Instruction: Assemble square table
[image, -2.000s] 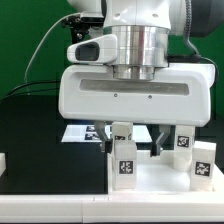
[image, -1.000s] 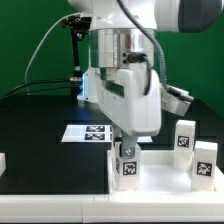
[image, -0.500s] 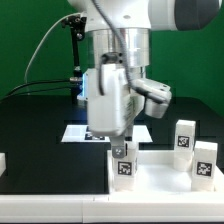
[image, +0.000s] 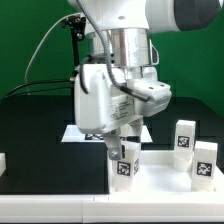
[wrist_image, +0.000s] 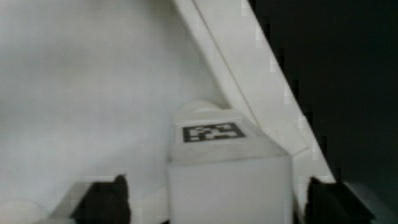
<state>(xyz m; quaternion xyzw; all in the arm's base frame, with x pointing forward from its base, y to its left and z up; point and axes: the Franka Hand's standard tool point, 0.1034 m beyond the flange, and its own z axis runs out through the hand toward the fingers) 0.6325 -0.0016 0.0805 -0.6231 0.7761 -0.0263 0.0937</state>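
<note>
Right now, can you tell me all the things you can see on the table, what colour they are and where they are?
Table top: one, white slab with raised rim, front of the black table.
Legs: four, white with black-and-white tags. Two stand at the slab's corner under the hand; two stand at the exterior view's right.
Marker board: one, flat white with black tags, behind the slab.
Small white block: one, at the exterior view's left edge.
Curtain: green, at the back.
Hand: one, white, fingers open either side of one corner leg.
</note>
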